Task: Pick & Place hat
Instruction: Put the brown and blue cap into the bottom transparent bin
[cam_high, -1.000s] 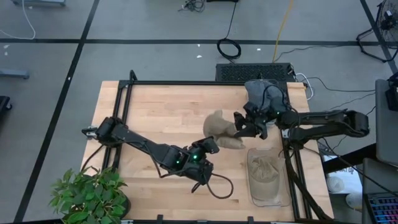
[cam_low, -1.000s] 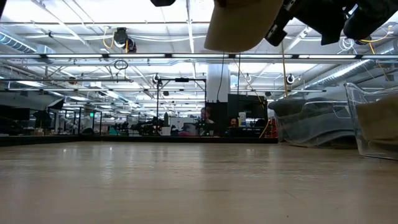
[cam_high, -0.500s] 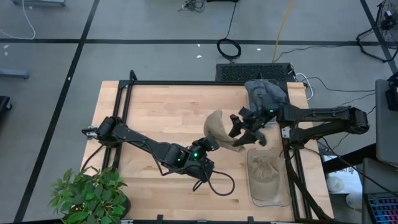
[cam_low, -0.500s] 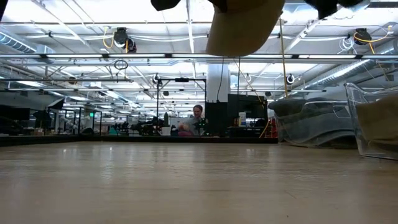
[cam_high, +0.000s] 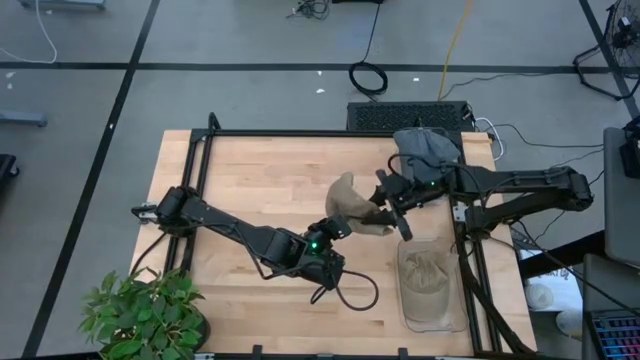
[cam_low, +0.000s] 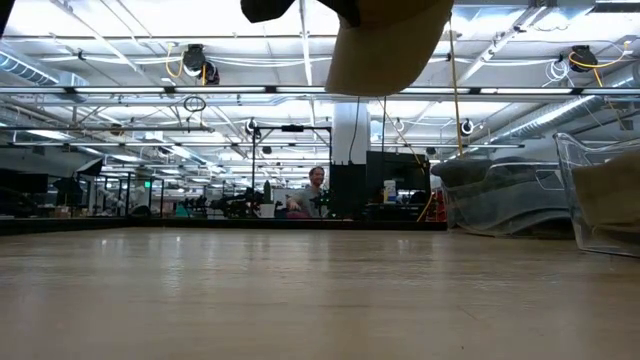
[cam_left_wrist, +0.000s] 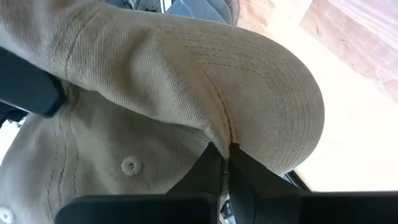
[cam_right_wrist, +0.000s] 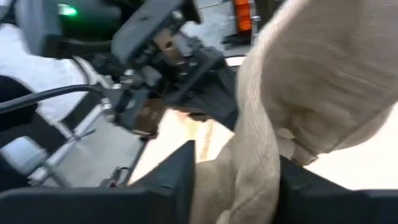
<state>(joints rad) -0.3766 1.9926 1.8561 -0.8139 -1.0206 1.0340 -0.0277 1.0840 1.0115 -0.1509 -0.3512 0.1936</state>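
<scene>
No text, label, brand, number or sign can be read in any of the views.
</scene>
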